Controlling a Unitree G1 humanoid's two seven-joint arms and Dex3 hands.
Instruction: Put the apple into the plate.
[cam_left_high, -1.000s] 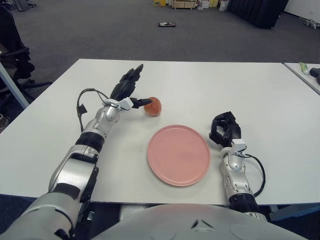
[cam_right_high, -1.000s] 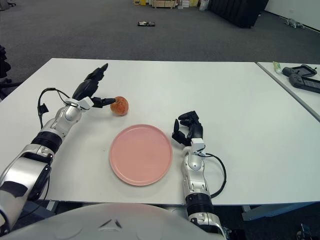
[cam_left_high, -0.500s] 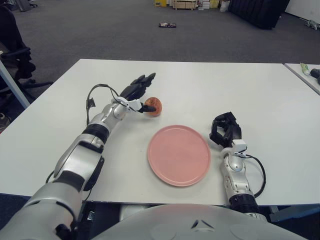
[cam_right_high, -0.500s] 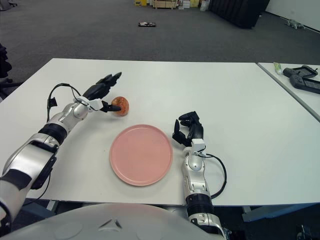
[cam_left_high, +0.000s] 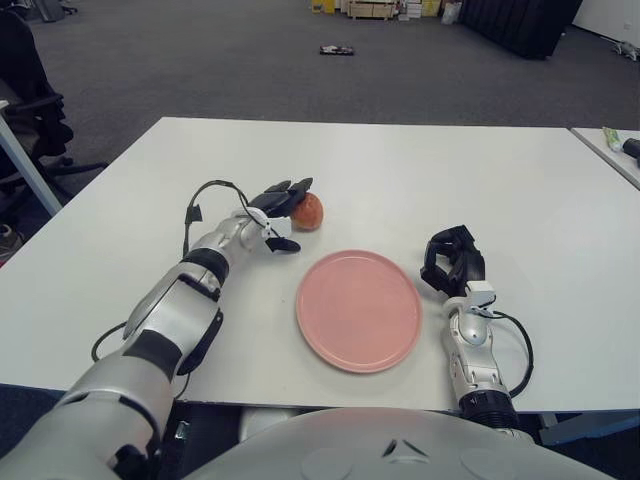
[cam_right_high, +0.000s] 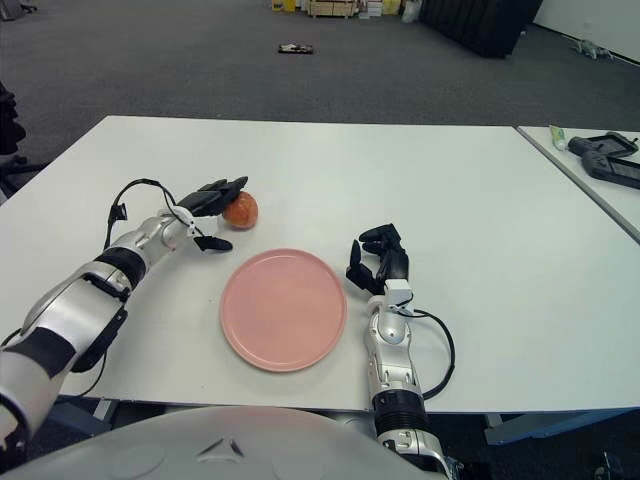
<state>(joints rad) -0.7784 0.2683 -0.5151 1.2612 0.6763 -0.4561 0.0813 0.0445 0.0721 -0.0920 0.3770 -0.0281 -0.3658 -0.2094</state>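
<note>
A small round apple (cam_left_high: 307, 211), reddish orange with mottled skin, sits on the white table (cam_left_high: 400, 170) left of centre, just above the upper left of an empty pink plate (cam_left_high: 358, 310). The left hand (cam_left_high: 275, 213) reaches beside it, fingers spread, touching its left side. The right hand (cam_left_high: 452, 262), fingers curled, shows right of the plate

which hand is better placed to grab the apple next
Left. The left hand is right beside the apple, fingers spread around its left side. The right hand shows across the plate, beside its right rim, farther off.
</note>
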